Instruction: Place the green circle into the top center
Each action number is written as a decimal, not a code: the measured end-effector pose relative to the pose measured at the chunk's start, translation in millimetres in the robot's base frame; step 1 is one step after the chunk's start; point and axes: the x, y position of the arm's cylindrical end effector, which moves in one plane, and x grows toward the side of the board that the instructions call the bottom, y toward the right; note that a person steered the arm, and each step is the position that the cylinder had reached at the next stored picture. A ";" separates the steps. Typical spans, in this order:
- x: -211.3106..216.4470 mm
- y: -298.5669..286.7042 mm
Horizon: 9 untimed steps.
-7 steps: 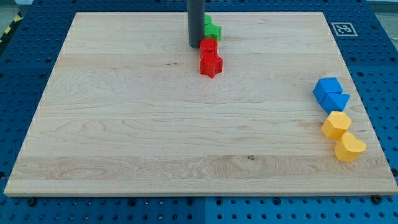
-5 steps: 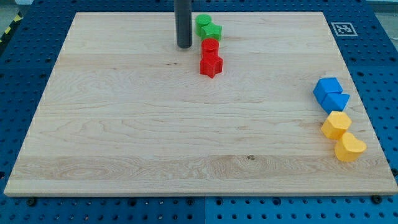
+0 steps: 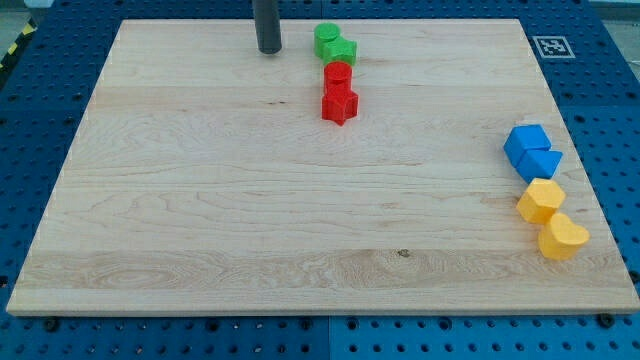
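Observation:
The green circle (image 3: 326,37) sits near the view's top centre of the wooden board (image 3: 200,200). A second green block (image 3: 343,51) touches it on its lower right. My tip (image 3: 268,50) rests on the board to the left of the green circle, apart from it by about a block's width. It touches no block.
A red cylinder (image 3: 338,74) and a red star-shaped block (image 3: 339,103) stand just below the green pair. Two blue blocks (image 3: 530,151) and two yellow blocks (image 3: 550,219) sit at the view's right edge. A marker tag (image 3: 551,46) is at the top right corner.
My tip has moved left and up, away from the green and red blocks. The green circle, hidden behind the rod before, now shows. No block has moved.

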 end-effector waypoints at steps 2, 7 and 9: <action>-18.7 9.0; -18.6 59.2; -18.6 63.2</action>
